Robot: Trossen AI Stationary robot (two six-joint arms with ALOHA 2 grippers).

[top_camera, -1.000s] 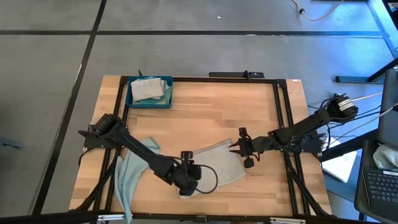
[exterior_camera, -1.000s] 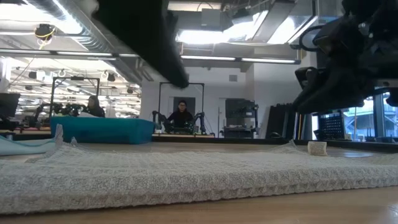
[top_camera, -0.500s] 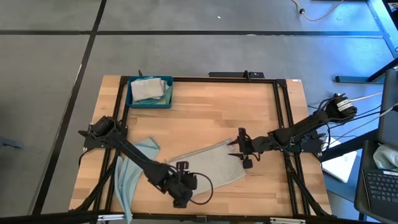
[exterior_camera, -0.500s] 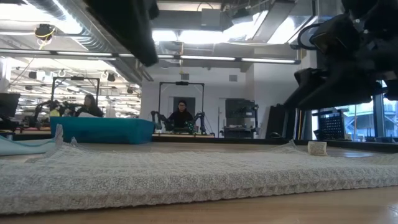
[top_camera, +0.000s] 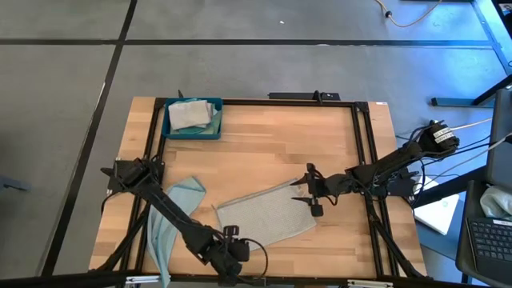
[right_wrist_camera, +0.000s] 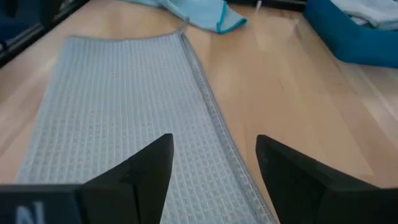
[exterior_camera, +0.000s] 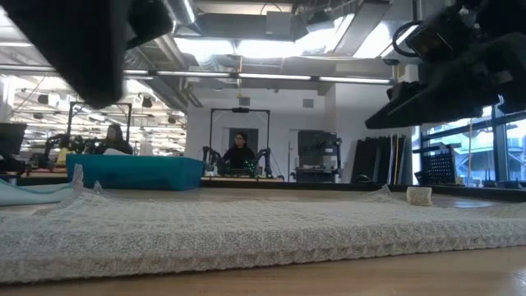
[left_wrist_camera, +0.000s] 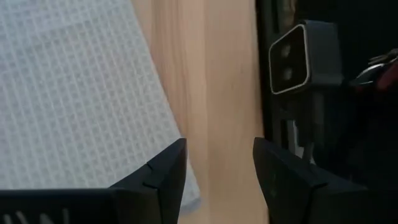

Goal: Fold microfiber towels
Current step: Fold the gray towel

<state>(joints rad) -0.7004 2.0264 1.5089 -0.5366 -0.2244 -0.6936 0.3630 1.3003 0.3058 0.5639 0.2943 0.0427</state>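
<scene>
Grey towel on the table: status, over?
Left gripper open at front edge, empty. Right gripper open over grey towel corner. Towel flat, unfolded. Pale blue towel beside it, clear.

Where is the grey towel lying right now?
In the high view the grey towel lies flat at the table's front middle, between the pale blue towel and the right gripper.

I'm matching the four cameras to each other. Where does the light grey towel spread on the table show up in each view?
High view: grey towel lies flat at lower centre, between both arms.
Low view: it fills the foreground.
Left wrist view: it covers the upper left, beside bare wood.
Right wrist view: it spreads across the left and centre.
Shared landmark: the blue tray, seen in the high, low and right wrist views.
</scene>
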